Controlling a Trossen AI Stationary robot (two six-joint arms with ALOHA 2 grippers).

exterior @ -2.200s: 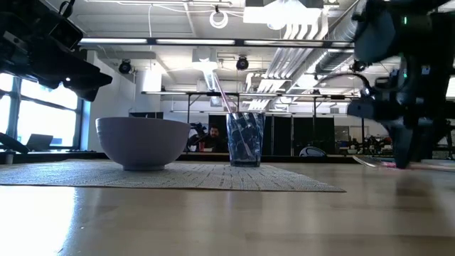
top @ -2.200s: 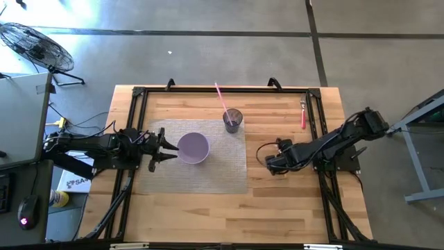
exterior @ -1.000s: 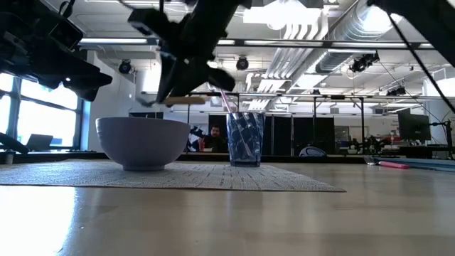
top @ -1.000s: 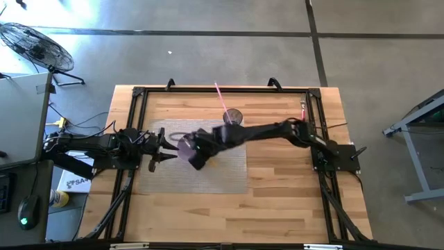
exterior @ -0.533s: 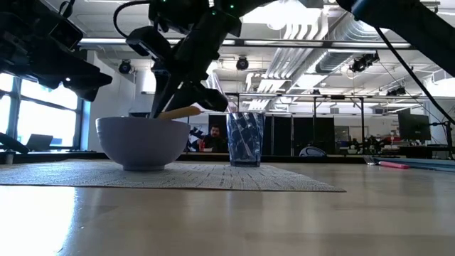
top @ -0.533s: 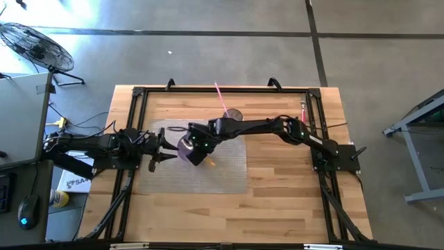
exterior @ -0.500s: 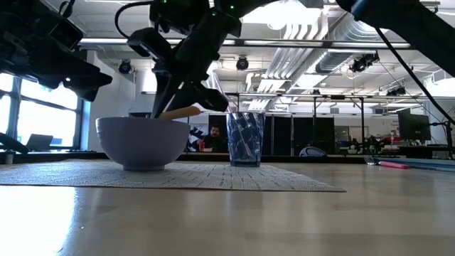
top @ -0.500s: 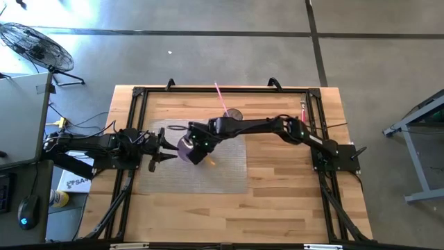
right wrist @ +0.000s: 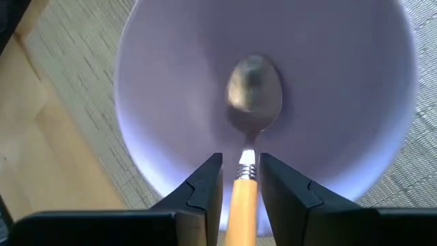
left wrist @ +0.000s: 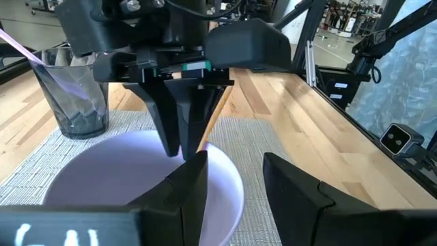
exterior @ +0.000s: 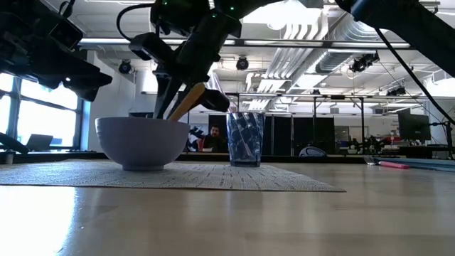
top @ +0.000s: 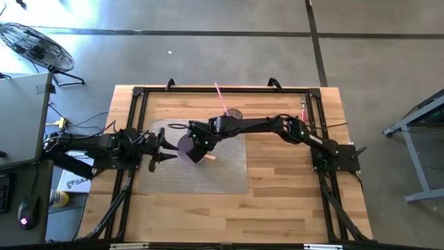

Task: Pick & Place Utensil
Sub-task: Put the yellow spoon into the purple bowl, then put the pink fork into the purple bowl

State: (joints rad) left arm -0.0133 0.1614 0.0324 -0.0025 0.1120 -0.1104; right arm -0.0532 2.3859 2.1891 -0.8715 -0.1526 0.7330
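Looks like a robotics lab in an open industrial hall: bare concrete floor [top: 208,55] marked with dark lines, exposed ceiling ducts [exterior: 313,32] and strip lights, rows of workstations behind a seated person [exterior: 214,136], a floor fan [top: 31,47], a wooden table [top: 277,180] edged by a black frame [top: 139,97].

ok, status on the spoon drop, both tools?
Right tool over the bowl, open around the spoon, spoon head down inside. Left tool open, waiting beside the bowl. Straw cup stands clear behind.
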